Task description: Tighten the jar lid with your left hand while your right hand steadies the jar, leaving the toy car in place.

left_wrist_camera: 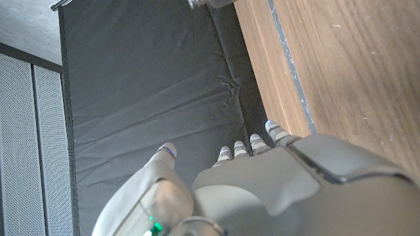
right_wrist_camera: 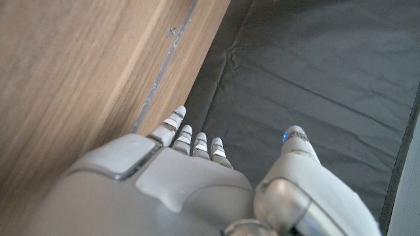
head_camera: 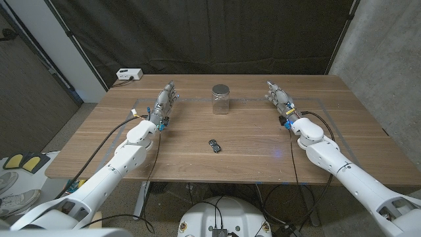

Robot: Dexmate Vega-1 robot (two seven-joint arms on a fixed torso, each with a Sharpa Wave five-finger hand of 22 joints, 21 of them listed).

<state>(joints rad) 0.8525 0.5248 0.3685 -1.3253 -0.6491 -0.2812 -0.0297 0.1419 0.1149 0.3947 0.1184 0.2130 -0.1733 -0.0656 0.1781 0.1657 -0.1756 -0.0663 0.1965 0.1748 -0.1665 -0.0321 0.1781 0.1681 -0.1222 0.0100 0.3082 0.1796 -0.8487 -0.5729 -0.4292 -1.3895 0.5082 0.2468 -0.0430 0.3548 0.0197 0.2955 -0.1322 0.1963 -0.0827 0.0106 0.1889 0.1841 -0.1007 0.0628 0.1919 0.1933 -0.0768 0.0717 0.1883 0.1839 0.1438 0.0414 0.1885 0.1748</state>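
Note:
A clear glass jar point(head_camera: 221, 101) with a grey metal lid point(head_camera: 221, 89) stands upright near the table's far middle. A small dark toy car point(head_camera: 215, 145) lies on the wood nearer me, in front of the jar. My left hand point(head_camera: 164, 103) is to the jar's left, fingers stretched toward the far edge, holding nothing. My right hand point(head_camera: 279, 99) is to the jar's right, fingers likewise stretched out and empty. Both hands stand well apart from the jar. The jar's lid point(left_wrist_camera: 209, 3) peeks in at the left wrist view's edge beyond my left hand point(left_wrist_camera: 275, 183). My right hand point(right_wrist_camera: 184, 177) shows over the table's wood.
A white box point(head_camera: 129, 74) sits on the table's far left corner. Black curtain point(head_camera: 197, 33) hangs behind the wooden table point(head_camera: 250, 141). A thin taped outline point(head_camera: 316, 100) marks the table's working area. A concrete wall point(head_camera: 388, 46) rises at the right.

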